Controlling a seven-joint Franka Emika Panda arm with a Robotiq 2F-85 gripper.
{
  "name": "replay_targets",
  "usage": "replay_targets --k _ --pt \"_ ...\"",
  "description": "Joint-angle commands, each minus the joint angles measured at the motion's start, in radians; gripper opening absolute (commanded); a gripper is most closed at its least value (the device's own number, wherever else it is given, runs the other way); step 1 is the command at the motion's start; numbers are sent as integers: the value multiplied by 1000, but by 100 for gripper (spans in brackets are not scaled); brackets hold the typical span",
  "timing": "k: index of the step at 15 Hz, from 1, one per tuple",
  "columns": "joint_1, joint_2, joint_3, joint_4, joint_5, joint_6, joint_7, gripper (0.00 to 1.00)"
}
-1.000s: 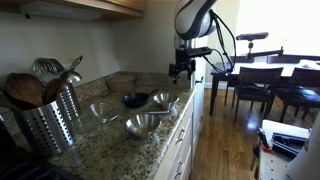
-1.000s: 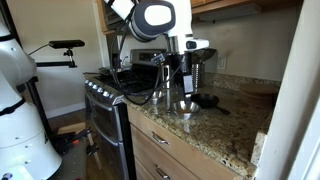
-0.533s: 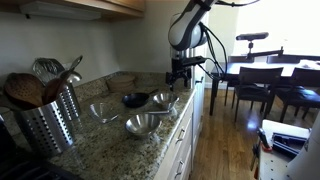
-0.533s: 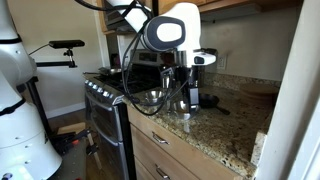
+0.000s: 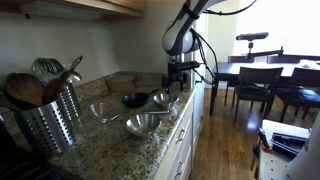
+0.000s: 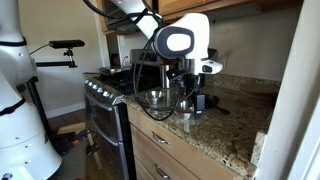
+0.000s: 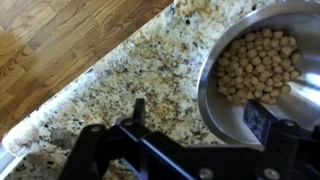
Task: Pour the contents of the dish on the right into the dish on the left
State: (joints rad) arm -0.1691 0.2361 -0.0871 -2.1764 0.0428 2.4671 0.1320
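Now I have swung in and lowered over the counter [image 7: 110,70] edge. My gripper [image 7: 197,122] hangs wide open, holding nothing. The bowl [image 7: 300,100] of chickpeas [image 7: 255,62] sits just below, its rim between my fingers, one over the peas and one over bare stone. I judge that gripping the rim comes next; pouring has not begun.

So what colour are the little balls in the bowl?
Pale tan, like chickpeas. The wrist view shows the balls best, heaped in the shiny metal bowl.
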Motion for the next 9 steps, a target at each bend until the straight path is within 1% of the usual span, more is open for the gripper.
replay_targets --k 1,7,8,9 --pt "7 40 -5 33 43 4 -42 100" --pt "5 76 0 54 58 -1 -54 100" --pt "6 79 -1 55 57 -1 -54 75" --pt "6 80 -1 57 56 -1 -55 74"
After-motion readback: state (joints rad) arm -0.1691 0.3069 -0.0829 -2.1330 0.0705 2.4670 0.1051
